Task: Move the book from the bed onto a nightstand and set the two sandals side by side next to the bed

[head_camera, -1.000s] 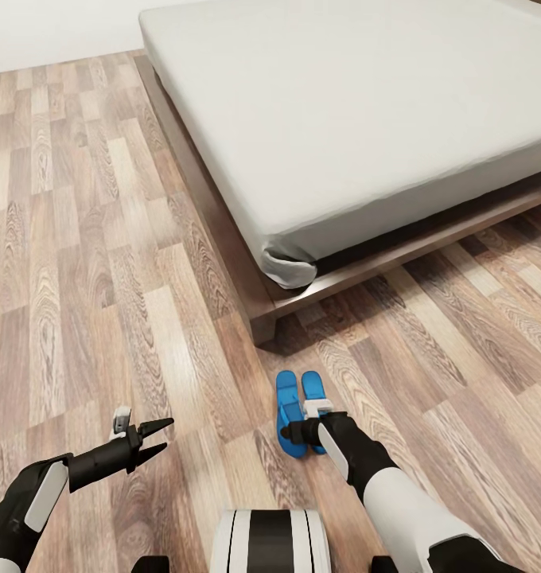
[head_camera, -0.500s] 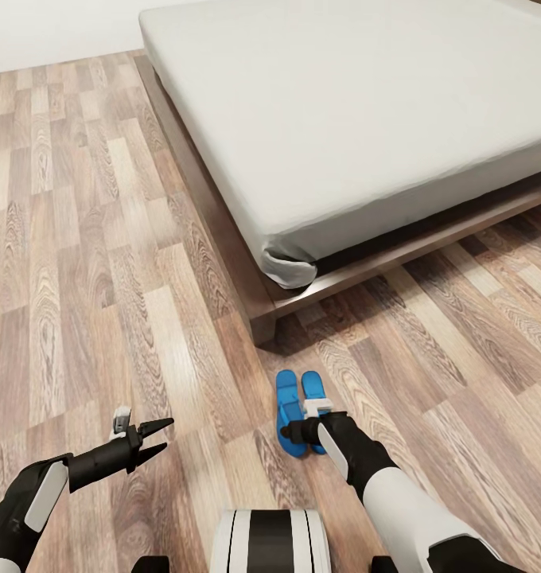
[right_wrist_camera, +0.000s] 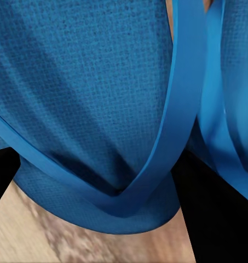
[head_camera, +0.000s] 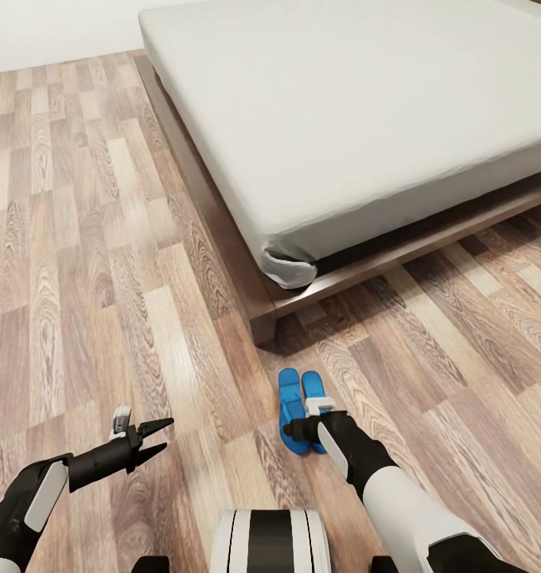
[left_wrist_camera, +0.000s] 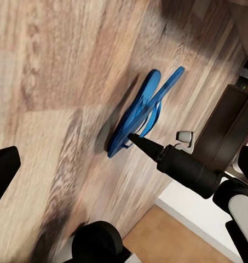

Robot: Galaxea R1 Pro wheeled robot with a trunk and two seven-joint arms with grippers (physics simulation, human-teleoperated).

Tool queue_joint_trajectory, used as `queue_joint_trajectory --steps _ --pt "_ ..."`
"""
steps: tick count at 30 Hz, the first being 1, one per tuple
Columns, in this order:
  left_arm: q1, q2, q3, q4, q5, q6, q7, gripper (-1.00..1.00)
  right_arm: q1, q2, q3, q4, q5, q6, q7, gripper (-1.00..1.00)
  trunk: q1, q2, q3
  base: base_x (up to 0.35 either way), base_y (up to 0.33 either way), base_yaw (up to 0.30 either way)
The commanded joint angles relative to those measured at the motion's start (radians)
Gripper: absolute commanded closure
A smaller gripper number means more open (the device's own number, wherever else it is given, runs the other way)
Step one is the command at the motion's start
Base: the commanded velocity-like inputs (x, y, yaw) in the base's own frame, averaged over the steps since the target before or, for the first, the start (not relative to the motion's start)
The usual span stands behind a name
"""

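Beside bed (head_camera: 342, 143), bright blue sandals (head_camera: 302, 402)

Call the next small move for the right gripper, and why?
Probably open and lift the right gripper straight up. The two sandals already lie side by side on the floor off the bed corner, and its finger sits at the left sandal's strap, so a sideways pull could drag it askew. Whether it grips the strap is unclear.

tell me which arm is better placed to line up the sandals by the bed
Right. The right hand is down at the two sandals near the bed corner, its fingers straddling a strap. The left hand hangs open over bare floor, well aside.
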Motion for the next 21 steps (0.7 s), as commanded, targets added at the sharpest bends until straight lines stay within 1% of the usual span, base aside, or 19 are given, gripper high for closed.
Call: queue_joint_trajectory --steps 1,2,8,21 --pt "0.000 0.000 0.002 0.000 -0.003 0.004 -0.004 -1.00 0.000 -0.001 0.004 -0.001 -0.010 0.004 -0.001 1.00 0.000 0.000 -0.001 0.000 0.000 0.000" --pt "0.000 0.000 0.002 0.000 -0.003 0.004 -0.004 -1.00 0.000 -0.001 0.004 -0.001 -0.010 0.004 -0.001 1.00 0.000 0.000 -0.001 0.000 0.000 0.000" --pt "0.000 0.000 0.002 0.000 -0.003 0.004 -0.005 -1.00 -0.001 0.001 0.004 -0.001 -0.010 0.003 -0.001 1.00 0.003 -0.002 -0.024 0.000 0.000 0.000" --pt "0.000 0.000 0.001 0.000 -0.003 0.004 -0.004 -1.00 -0.002 0.001 0.004 -0.001 -0.010 0.003 -0.001 1.00 0.003 -0.002 -0.024 0.000 0.000 0.000"
